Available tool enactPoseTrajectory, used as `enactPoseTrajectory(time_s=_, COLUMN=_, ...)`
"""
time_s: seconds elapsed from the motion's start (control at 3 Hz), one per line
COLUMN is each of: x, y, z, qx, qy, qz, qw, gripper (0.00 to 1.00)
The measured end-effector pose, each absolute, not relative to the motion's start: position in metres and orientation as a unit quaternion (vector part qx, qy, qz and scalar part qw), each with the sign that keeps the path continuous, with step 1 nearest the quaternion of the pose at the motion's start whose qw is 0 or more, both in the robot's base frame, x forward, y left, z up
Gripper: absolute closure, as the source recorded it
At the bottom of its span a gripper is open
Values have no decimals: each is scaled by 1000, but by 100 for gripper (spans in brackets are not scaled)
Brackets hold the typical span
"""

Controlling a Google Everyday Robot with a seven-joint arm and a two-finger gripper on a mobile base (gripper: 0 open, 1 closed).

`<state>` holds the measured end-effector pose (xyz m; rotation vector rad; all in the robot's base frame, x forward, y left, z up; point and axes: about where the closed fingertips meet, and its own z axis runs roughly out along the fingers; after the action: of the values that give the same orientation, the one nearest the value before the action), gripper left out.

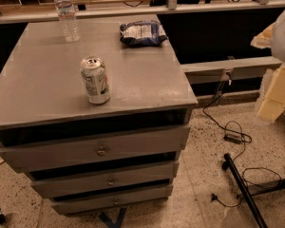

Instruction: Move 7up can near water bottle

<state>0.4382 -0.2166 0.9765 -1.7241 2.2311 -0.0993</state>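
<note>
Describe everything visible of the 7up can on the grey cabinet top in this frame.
The small aluminium 7up can, silver-topped with a white and green label, stands upright near the front middle of the grey cabinet top. It looks undented; only the cabinet top touches it. The tall clear ribbed water bottle stands apart at the back left. The gripper is off past the cabinet's right edge, well clear of the can.

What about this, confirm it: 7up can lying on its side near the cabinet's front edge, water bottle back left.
Wrong: the camera view shows the 7up can standing upright near the cabinet's front edge, water bottle back left. The gripper is at the right, off the cabinet.
</note>
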Motion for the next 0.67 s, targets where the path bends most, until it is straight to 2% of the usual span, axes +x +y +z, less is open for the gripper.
enactPoseTrajectory(time_s=0.33, x=439, y=-215, z=978, qx=-603, qy=780, qz=-36, qw=164, gripper=0)
enactPoseTrajectory(time_s=0.67, x=460, y=-187, z=971, qx=-615, qy=765, qz=-9, qw=191, gripper=0)
